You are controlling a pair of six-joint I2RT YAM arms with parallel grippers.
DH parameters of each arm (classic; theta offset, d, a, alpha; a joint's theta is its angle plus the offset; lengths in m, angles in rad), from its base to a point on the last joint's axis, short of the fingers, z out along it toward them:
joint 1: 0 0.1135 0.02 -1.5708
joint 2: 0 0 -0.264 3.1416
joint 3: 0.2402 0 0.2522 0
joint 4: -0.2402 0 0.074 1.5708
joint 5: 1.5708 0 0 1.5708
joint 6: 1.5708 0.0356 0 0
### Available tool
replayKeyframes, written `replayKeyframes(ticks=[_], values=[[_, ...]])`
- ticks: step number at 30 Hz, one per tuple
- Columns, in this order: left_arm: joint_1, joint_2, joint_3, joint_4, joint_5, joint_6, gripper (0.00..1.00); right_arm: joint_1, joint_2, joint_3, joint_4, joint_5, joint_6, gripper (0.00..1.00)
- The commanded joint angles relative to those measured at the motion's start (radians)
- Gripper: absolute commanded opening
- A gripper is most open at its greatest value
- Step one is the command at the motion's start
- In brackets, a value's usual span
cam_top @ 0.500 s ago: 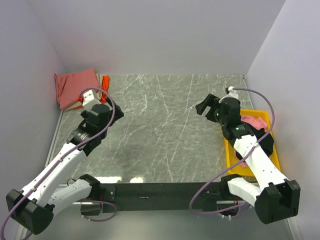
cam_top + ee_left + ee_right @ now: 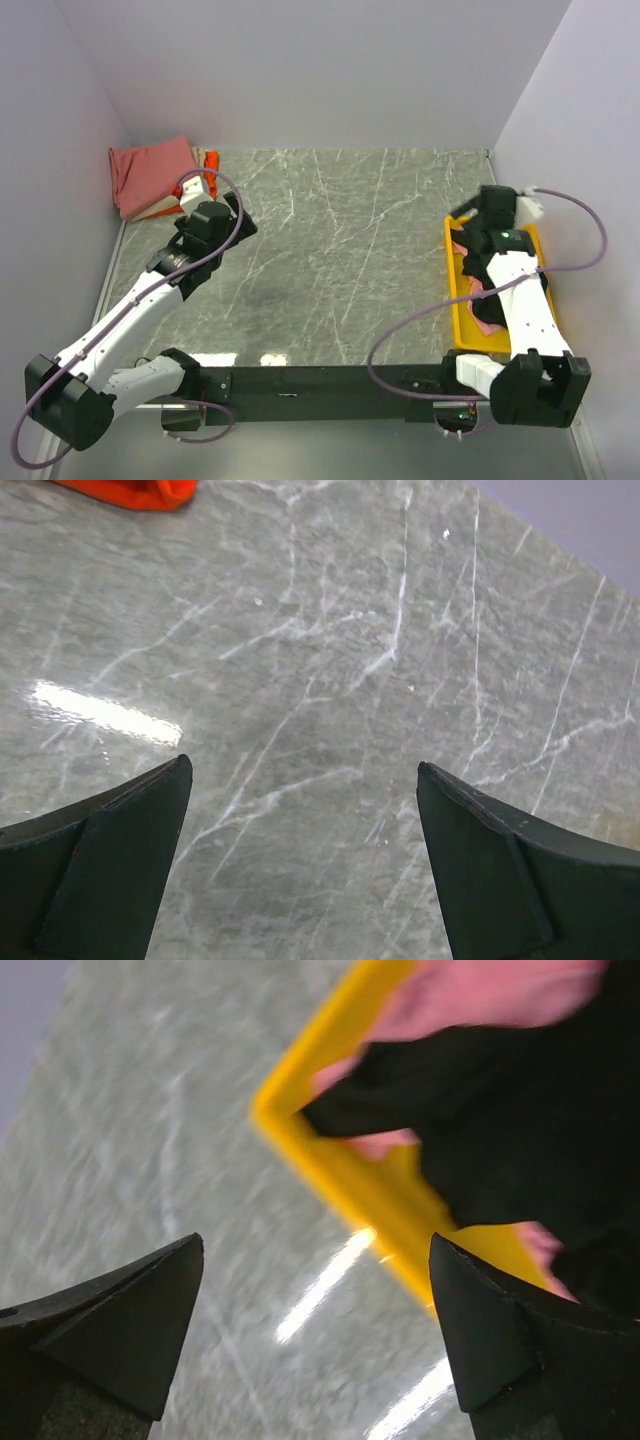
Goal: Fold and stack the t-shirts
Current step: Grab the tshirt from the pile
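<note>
left gripper (image 2: 302, 765) jaws apart over grey marble table (image 2: 300, 630), right gripper (image 2: 316, 1240) jaws apart at yellow plastic bin (image 2: 330, 1175) holding black cloth t-shirt (image 2: 520, 1130), pink cloth t-shirt (image 2: 480, 995).

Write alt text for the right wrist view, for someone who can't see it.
The open right gripper faces a corner of a yellow bin holding a black shirt and a pink shirt. Grey marble table lies to its left; the picture is blurred.
</note>
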Motion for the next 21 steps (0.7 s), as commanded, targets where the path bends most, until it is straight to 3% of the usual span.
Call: replayKeyframes(ticks=[1, 2, 6, 10, 14, 17, 20, 21], values=[[-0.002, 0.025, 0.054, -0.003, 0.066, 0.014, 0.99, -0.161, -0.049, -0.036, -0.154, -0.021, 0.080, 1.00], [-0.002, 0.042, 0.063, -0.008, 0.075, 0.014, 0.99, -0.257, -0.070, -0.061, -0.155, -0.034, 0.078, 1.00], [-0.002, 0.067, 0.070, 0.004, 0.109, 0.016, 0.99, -0.443, -0.205, -0.188, -0.137, -0.057, 0.031, 1.00], [-0.002, 0.079, 0.067, 0.012, 0.139, 0.013, 0.99, -0.511, -0.229, -0.239, -0.100, -0.094, -0.022, 1.00], [-0.002, 0.077, 0.061, 0.008, 0.133, -0.001, 0.99, -0.537, -0.151, -0.236, -0.060, -0.129, -0.037, 0.97], [-0.002, 0.080, 0.060, -0.003, 0.129, -0.015, 0.99, -0.546, -0.065, -0.252, 0.007, -0.190, -0.049, 0.83], [-0.002, 0.083, 0.070, -0.034, 0.115, -0.026, 0.99, -0.548, 0.041, -0.244, 0.042, -0.227, -0.054, 0.60], [-0.002, 0.085, 0.070, -0.040, 0.109, -0.030, 0.99, -0.549, 0.055, -0.245, 0.053, -0.232, -0.051, 0.45]])
